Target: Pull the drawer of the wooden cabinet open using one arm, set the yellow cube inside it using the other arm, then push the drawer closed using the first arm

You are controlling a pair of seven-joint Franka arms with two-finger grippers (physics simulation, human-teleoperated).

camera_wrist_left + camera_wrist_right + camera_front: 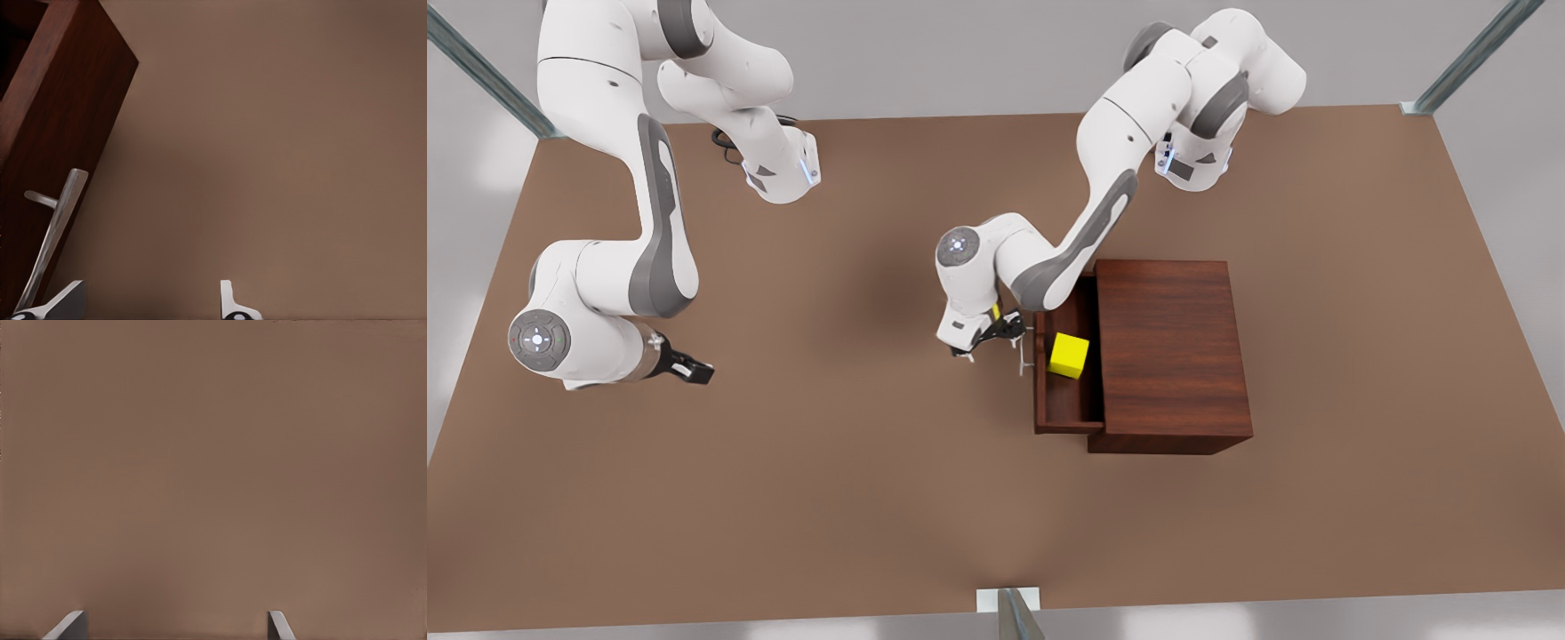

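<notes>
Two grippers show in the front view, and the left gripper (996, 336) sits just beside the silver bar handle (1028, 351) of the drawer (1063, 411), its black fingers spread apart and holding nothing. In the left wrist view its fingertips (230, 300) stand wide, one of them close against the handle (57, 230), with the drawer's dark front panel (60, 120) slanting beside it over the brown table (287, 147). The arm behind this gripper bends back and up toward the far edge of the table (871, 498). The drawer is pulled out from the wooden cabinet (1169, 347) toward the front view's left; its long axis runs from the far side to the near side of the table, parallel to the cabinet's front face, and the handle lies along that same line. The yellow cube (1069, 356) rests inside the open drawer, about midway along its length, near the handle side and slightly turned against the drawer's walls. The right gripper (694, 368) waits well apart at the front view's left, high over the bare table, pointing toward the cabinet; the right wrist view shows its fingertips (70, 625) spread wide and empty.
</notes>
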